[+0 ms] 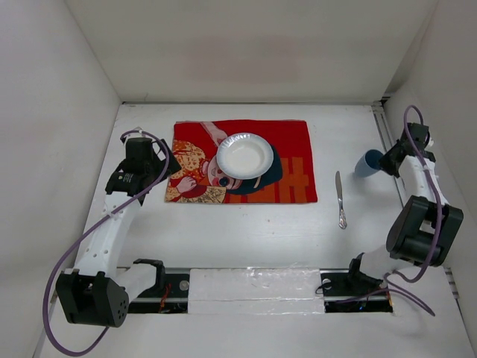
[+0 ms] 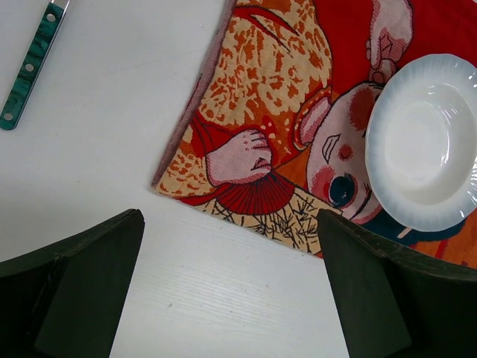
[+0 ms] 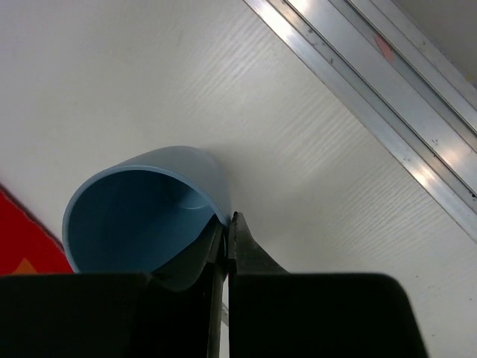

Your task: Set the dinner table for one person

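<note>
The dinner table (image 1: 246,239) is a wide white top. On it lies a red cartoon placemat (image 1: 291,171) with a white plate (image 1: 244,156) on its middle. A metal knife (image 1: 340,200) lies right of the mat. At the far right stands a blue cup (image 1: 368,162). My right gripper (image 1: 387,160) is shut on the cup's rim; in the right wrist view one finger is inside the cup (image 3: 134,216) and one outside, at the gripper (image 3: 227,224). My left gripper (image 2: 231,224) hangs open over bare table by the mat's near left corner (image 2: 246,201).
A green-handled utensil (image 2: 31,63) lies on the table left of the mat, seen only from the left wrist. An aluminium rail (image 3: 373,97) runs along the table's right side close behind the cup. White walls enclose three sides.
</note>
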{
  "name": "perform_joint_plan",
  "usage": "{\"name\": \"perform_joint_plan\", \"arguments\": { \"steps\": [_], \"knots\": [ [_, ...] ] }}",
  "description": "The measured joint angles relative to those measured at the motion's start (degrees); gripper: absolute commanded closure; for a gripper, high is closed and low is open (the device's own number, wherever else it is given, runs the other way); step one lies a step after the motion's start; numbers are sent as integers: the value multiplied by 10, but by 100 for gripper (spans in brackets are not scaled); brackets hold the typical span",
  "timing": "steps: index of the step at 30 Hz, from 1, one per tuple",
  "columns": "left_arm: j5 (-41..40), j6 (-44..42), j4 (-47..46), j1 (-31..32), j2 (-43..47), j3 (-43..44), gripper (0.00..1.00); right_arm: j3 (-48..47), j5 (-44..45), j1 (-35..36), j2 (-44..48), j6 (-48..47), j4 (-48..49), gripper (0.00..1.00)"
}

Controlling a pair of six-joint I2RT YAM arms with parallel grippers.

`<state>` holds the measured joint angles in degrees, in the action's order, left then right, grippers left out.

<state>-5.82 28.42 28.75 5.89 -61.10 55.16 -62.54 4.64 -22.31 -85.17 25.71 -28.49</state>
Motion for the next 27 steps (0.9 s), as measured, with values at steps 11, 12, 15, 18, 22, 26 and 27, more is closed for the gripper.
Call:
{"name": "perform_joint_plan", "arguments": {
  "steps": [11,12,15,18,22,26,27],
  "knots": [
    [2,-1,0,0,0,0,0,-299,26,151,-91,-21,-79,100],
    [2,-1,-1,0,0,0,0,-341,26,171,-122,-25,-84,100],
    [0,-1,-1,0,0,0,0,-457,24,225,-224,-39,-114,100],
    [-1,-1,0,0,0,0,0,-559,23,268,-327,-54,-164,100],
    [-1,-1,-2,0,-1,0,0,-658,27,311,-434,-66,-223,100],
    [0,-1,-2,0,-5,0,0,-708,30,333,-485,-70,-260,100],
    [0,-1,-2,0,-7,0,0,-716,33,335,-492,-71,-267,100]
  ]
}}
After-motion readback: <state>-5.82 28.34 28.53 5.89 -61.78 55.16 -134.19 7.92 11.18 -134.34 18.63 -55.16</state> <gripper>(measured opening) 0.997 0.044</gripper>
